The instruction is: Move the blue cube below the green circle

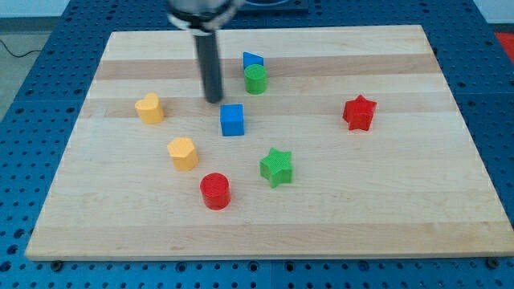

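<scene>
Tip: my tip (214, 99) rests on the wooden table (418, 201), just up-left of the blue cube (232, 120).
Cube: below and left of the green circle (255, 79), apart.
Hand: none fitted; nothing held.

Straight dark rod, my tip (214, 99)

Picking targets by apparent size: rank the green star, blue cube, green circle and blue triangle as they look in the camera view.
1. green star
2. blue cube, close to the star, so this order is unsure
3. green circle
4. blue triangle, partly hidden behind the circle

The two at the view's top lie farther off, so they may only look smaller.
</scene>
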